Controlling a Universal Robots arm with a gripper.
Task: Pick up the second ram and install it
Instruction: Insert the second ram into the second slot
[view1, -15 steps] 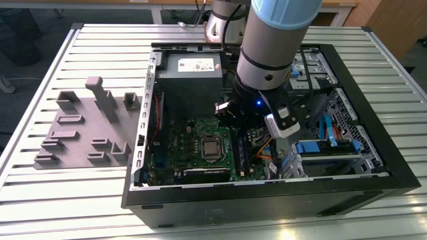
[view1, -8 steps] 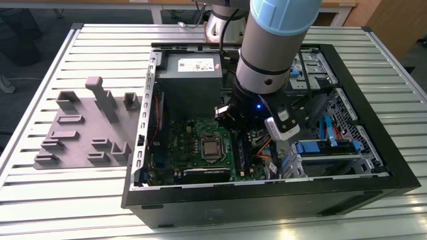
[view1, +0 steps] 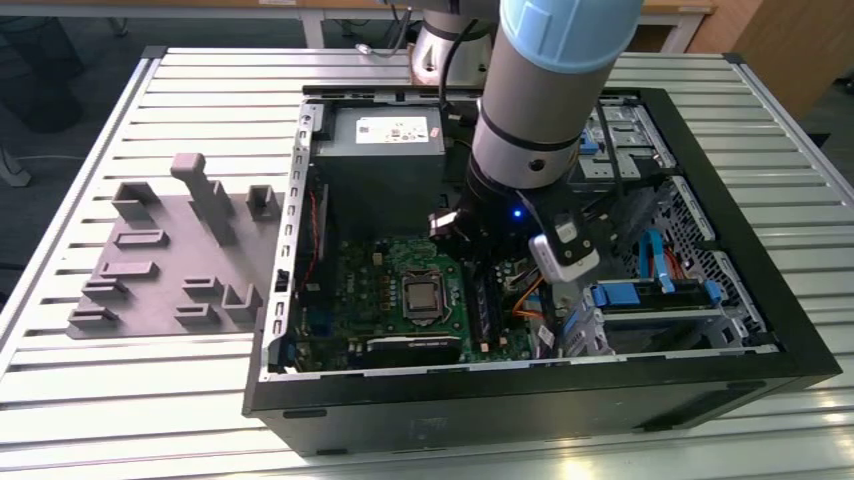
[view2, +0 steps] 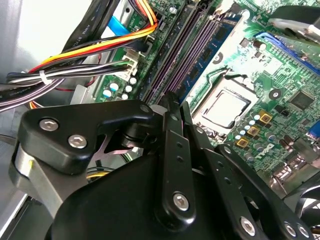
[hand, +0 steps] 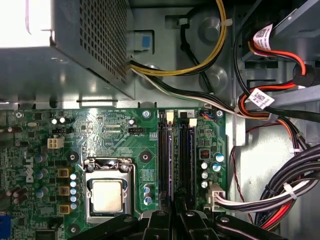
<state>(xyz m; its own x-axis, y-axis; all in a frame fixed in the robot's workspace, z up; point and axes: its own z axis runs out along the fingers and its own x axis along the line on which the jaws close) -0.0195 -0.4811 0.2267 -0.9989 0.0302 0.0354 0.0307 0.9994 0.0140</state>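
Observation:
My gripper (view2: 175, 98) is inside the open computer case (view1: 787, 330), low over the motherboard (hand: 115, 130). Its black fingers (hand: 165, 220) are closed together with nothing visible between them, at one end of the two long memory slots (hand: 176, 155). A ram stick with black chips (view2: 202, 52) stands in the slot nearer the CPU socket (hand: 107, 192). The second ram appears as a thin edge in the other slot (hand: 187, 155), in line with my fingertips. I cannot tell whether the fingertips touch it.
The grey fixture block (view1: 167, 255) outside the case at the exterior view's left holds no sticks. Cable bundles (hand: 280, 195) run beside the slots. The power supply (view1: 387, 135) and blue drive brackets (view1: 647, 292) crowd the case.

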